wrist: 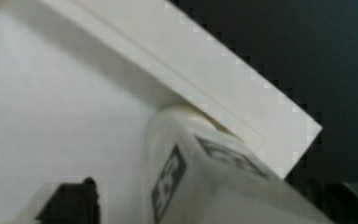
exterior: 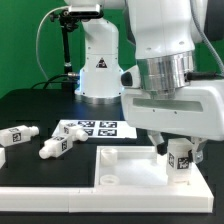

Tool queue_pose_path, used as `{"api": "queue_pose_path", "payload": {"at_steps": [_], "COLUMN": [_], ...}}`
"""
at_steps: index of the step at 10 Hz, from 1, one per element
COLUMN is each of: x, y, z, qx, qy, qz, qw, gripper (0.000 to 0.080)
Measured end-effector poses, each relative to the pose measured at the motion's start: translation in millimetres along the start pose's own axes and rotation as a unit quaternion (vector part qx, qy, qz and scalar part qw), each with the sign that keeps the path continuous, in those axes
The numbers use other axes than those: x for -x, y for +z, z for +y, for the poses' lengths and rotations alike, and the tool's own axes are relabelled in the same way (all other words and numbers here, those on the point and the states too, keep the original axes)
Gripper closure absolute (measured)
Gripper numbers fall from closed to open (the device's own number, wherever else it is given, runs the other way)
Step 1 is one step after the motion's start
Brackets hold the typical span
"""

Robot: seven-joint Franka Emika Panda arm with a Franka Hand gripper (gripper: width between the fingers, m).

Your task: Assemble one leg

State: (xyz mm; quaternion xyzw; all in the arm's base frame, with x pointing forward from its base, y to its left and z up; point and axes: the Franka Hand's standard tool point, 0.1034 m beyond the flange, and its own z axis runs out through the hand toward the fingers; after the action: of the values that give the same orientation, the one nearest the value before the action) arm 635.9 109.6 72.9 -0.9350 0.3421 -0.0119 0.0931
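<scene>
Near the 4 o'clock part of the exterior view, the tool [exterior: 178, 150] stands low over the white panel [exterior: 120, 168] and has the leg [exterior: 179, 157] between its two fingers, which are opening around the upper part of the peg. The leg is upright, its black-and-white tag faces the camera, and its lower end is close to the near right corner of the panel; I cannot tell if it already touches the panel or sits in a hole. In the wrist view the leg [wrist: 202, 175] is seen from above, just beside the raised rim of the panel [wrist: 51, 100], with one dark fingertip [wrist: 69, 200] at its side.

Three other legs lie on the black surface [exterior: 40, 105] at about 9 o'clock: one [exterior: 19, 134] near the edge of the picture, one [exterior: 56, 146] closer to the marker board [exterior: 88, 129], and one only partly seen. A small round hole [exterior: 108, 179] shows on the near part of the panel.

I judge the leg to be light, stiff and hard, so it will not bend under the fingers. Its plastic looks smooth and may slip or turn in the grip. The best hold seems to be on the flat sides of the thick upper body, which leaves the lower end free for the joining.
</scene>
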Motion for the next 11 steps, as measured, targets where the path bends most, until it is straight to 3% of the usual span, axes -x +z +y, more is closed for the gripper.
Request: {"api": "queue_pose_path", "payload": {"at_steps": [1,4,6,7,8,10,11], "x": [2.9,-0.1,-3.3,-3.3,-3.8,-3.8,-3.6], "y": [-1.9,0.2,-3.5,-4.8,-4.7,-4.6,-4.6], "z": [-3.0,-0.5,-3.0,-4.6,-5.1,-4.9,-5.2], "qx": [0.010,0.010,0.038,0.047,0.045,0.045,0.045], "qy": [-0.075,-0.182,-0.396,-0.464,-0.455,-0.440,-0.414], "qz": [-0.002,0.002,0.008,-0.002,0.000,0.000,0.001], "qw": [0.997,0.983,0.918,0.885,0.889,0.897,0.909], "gripper": [0.0170,0.0151,0.0151,0.0151,0.0151,0.0416,0.0416]}}
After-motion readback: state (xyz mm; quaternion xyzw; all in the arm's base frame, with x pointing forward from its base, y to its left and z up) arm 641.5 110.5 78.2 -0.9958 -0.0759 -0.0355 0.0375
